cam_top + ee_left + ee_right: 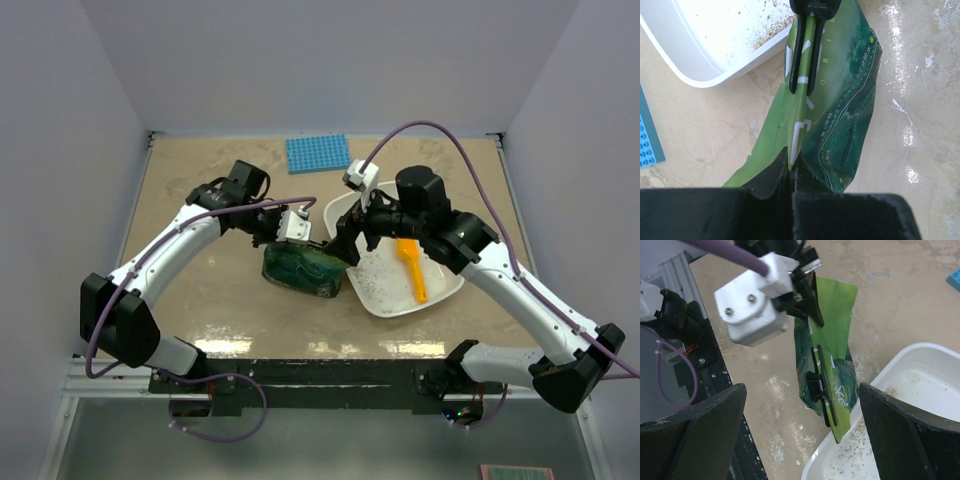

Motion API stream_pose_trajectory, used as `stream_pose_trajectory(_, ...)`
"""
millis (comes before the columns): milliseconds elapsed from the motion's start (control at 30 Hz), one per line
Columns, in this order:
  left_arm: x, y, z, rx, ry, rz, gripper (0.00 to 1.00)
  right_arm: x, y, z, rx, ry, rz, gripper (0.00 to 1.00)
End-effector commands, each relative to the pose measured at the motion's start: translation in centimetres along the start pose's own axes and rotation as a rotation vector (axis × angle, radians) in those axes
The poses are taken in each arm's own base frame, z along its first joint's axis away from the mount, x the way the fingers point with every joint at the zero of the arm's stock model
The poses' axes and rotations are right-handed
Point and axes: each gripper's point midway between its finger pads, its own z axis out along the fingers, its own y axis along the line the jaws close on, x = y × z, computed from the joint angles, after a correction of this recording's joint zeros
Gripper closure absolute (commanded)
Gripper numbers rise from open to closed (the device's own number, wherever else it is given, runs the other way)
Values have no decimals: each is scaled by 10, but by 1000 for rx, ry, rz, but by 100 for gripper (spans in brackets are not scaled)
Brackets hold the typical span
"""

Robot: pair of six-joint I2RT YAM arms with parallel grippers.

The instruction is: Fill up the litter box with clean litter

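Pale lilac-grey walls (330,60) enclose a glossy beige marbled table (240,310) catching bright light reflections

One litter box (388,306), one green bag (300,270), one orange scoop (412,268), one blue mat (317,153).

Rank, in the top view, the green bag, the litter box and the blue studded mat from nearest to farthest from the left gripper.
1. The green bag: held by the left gripper.
2. The litter box: its rim is just to the right.
3. The blue studded mat: farthest, toward the back.
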Motion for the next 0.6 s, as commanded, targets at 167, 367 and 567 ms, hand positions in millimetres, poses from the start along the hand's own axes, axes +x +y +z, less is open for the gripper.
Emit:
stream_pose_trajectory(167, -45, 38, -29, -275, -155, 136, 1, 6, -18, 22, 92, 22, -224, 2)
stream_pose_trajectory(367, -54, 35, -47, -368, -187, 132, 0, 12, -18, 28, 92, 39, -289, 2)
stream_pose_trajectory(567, -71, 47, -83, -610, -240, -93, 0, 11, -8, 31, 41, 63, -293, 4)
